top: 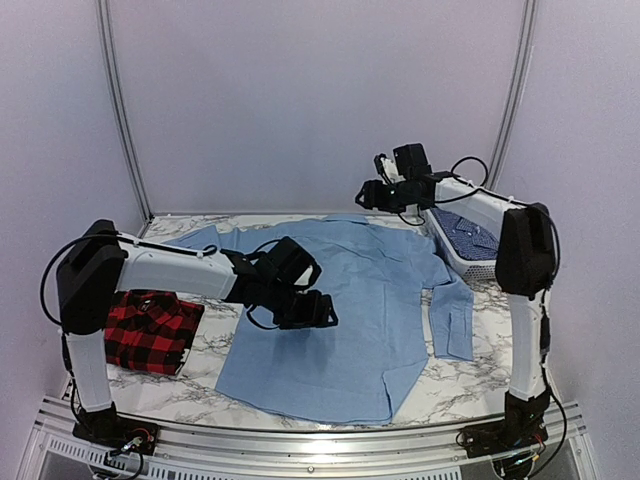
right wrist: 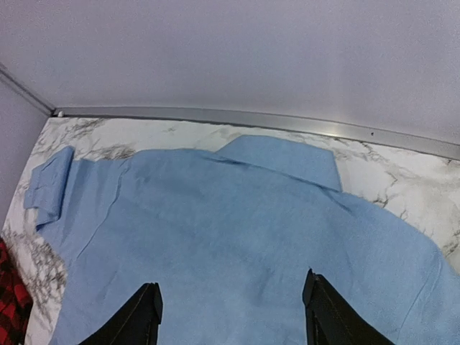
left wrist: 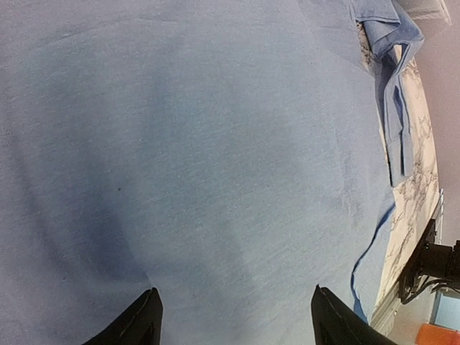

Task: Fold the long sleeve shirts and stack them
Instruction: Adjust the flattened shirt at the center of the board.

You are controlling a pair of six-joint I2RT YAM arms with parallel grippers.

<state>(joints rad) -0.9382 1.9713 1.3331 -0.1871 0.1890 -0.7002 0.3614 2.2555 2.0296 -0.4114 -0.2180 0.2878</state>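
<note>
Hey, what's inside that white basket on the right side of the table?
A dark blue patterned cloth lies in the white basket. The right arm crosses over its far end, so anything there or under the cloth is hidden.

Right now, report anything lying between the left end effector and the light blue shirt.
Nothing visible does. The left end effector is open directly over the light blue shirt, with only bare cloth showing beneath it. The plaid shirt lies off to the left, apart from both.

Light blue shirt [top: 350,335]; red-and-black plaid shirt [top: 150,332]; navy, perhaps dotted, cloth [top: 466,238].
</note>
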